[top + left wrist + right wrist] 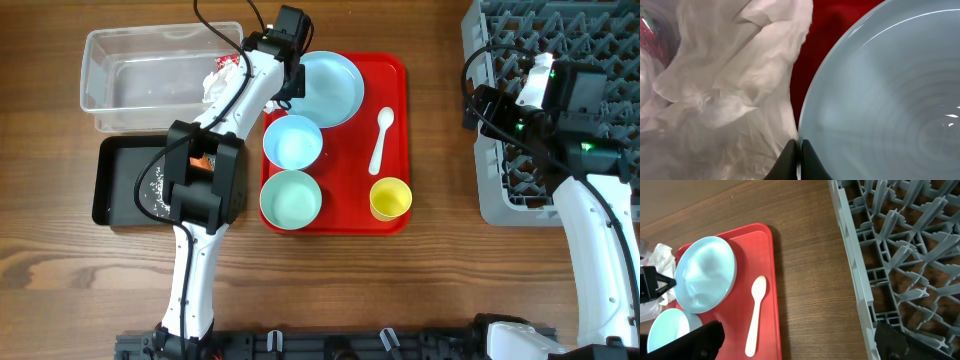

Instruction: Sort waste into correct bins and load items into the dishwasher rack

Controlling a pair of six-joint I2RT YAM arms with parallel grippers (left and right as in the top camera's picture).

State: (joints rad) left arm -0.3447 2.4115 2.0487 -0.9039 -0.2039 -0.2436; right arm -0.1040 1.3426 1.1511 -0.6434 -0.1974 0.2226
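- The left arm's jaws sit nearly together, seemingly clamped on the left rim of the light blue round plate (880, 100); the plate lies at the upper left of the flat red serving tray (395, 130).
- The crumpled white tissue (725, 90) crowds that rim; a slow lift tilted away from it would probably avoid snagging.
- The right arm's jaws are wide apart beside the grey plastic lattice rack (500, 190).

Tub (140, 85) and bin tray (115, 185) lie left of serving tray (385, 85), rack (500, 190) right
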